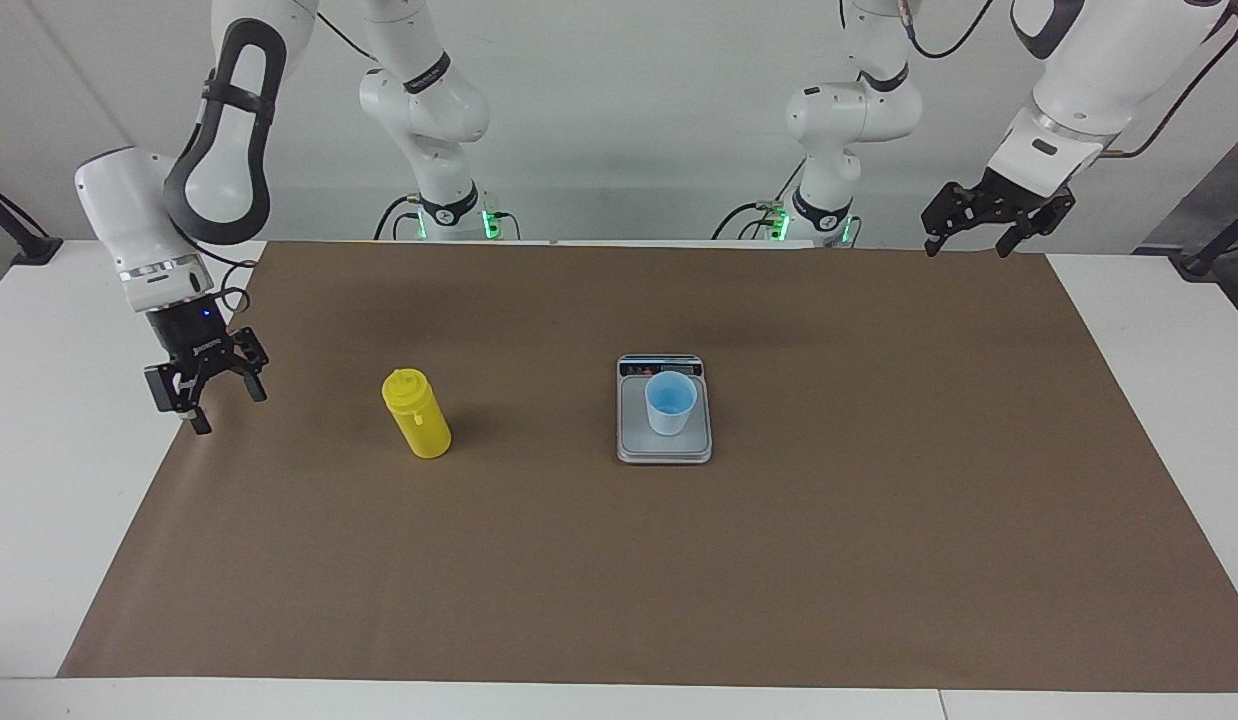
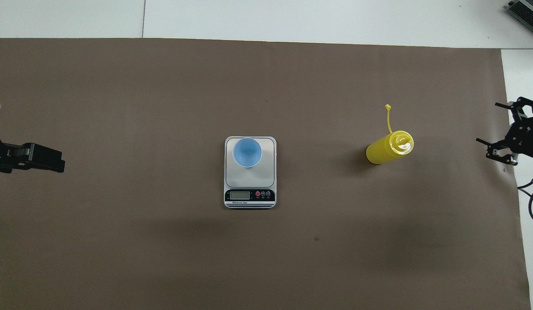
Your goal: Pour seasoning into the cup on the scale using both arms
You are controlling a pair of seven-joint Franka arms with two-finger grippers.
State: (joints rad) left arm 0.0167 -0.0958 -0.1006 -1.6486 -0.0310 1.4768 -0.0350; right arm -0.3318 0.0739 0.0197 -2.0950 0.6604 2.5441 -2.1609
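Note:
The yellow seasoning bottle (image 1: pixel 417 415) (image 2: pixel 387 148) stands upright on the brown mat toward the right arm's end, its tethered cap (image 2: pixel 388 106) sticking out. The pale blue cup (image 1: pixel 671 400) (image 2: pixel 247 151) stands upright on the silver-grey scale (image 1: pixel 664 445) (image 2: pixel 249 176) at the table's middle, with the display strip on the end nearer the robots. My right gripper (image 1: pixel 226 405) (image 2: pixel 490 122) is open and empty, low over the mat's edge beside the bottle and apart from it. My left gripper (image 1: pixel 967 247) (image 2: pixel 55 159) is open and empty, raised over the mat at the left arm's end.
A brown mat (image 1: pixel 879 560) (image 2: pixel 120 86) covers most of the white table (image 1: pixel 49 480). A grey device (image 2: pixel 525 10) lies at the table's corner farthest from the robots, at the right arm's end.

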